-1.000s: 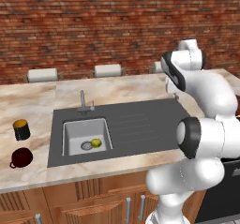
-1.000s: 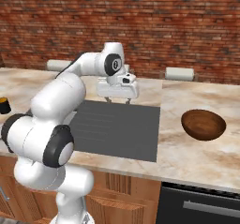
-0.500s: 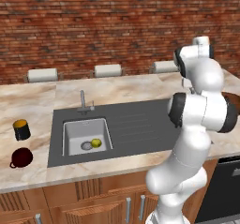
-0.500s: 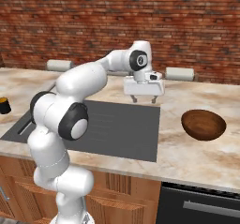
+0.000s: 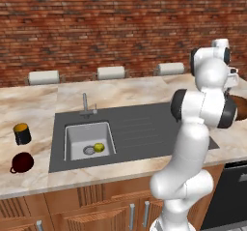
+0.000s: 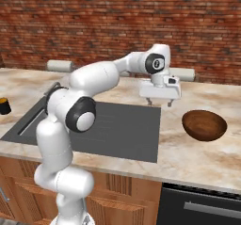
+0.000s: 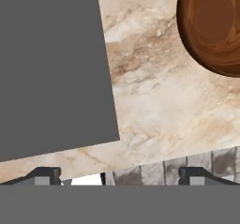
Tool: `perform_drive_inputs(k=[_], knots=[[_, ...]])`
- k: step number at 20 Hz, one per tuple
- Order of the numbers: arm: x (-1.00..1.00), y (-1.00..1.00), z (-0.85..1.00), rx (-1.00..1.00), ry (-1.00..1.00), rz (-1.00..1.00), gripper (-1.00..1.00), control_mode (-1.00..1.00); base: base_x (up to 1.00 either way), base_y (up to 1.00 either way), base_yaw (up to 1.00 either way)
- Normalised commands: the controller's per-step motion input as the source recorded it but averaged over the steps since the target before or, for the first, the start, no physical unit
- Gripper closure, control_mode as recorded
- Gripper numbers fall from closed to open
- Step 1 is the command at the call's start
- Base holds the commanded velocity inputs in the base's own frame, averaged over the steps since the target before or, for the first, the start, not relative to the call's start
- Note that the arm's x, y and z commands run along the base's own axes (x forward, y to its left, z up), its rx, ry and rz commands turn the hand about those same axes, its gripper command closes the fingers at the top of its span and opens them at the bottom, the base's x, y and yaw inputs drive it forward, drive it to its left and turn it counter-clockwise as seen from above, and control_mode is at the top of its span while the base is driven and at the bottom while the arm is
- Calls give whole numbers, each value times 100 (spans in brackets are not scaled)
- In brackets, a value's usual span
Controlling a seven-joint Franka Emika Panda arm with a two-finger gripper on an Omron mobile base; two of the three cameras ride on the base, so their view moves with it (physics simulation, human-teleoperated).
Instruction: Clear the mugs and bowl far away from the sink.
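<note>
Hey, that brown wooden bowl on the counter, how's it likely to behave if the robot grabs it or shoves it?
The bowl looks rigid and wood-like, so it probably won't flex or break easily. It is wide and shallow, so a push would likely slide it across the smooth marble counter rather than tip it. Its sloped, glossy wall may slip between the jaws; gripping the rim seems safer.

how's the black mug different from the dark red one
The black mug is a straight cylinder with a yellow-orange inside; the dark red mug is rounded, dark inside, with a handle showing on its left. The black mug stands farther back on the counter, the red one nearer the front edge. Both stand upright, apart from each other, left of the sink, and look similar in size.
</note>
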Motion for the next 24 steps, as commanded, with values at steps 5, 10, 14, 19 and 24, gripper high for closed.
perform_drive_inputs(k=[5, 10, 14, 19, 24], knots=[[23, -76, -9, 4, -1, 15, -100, -100, 0, 0, 0], [15, -34, -2, 5, -7, 6, -100, -100, 0, 0, 0], [20, -20, -16, 3, -12, 12, -100, -100, 0, 0, 0], [22, -2, -39, 0, -14, 17, -100, -100, 0, 0, 0], [24, 0, -57, -2, -8, 17, -100, -100, 0, 0, 0]])
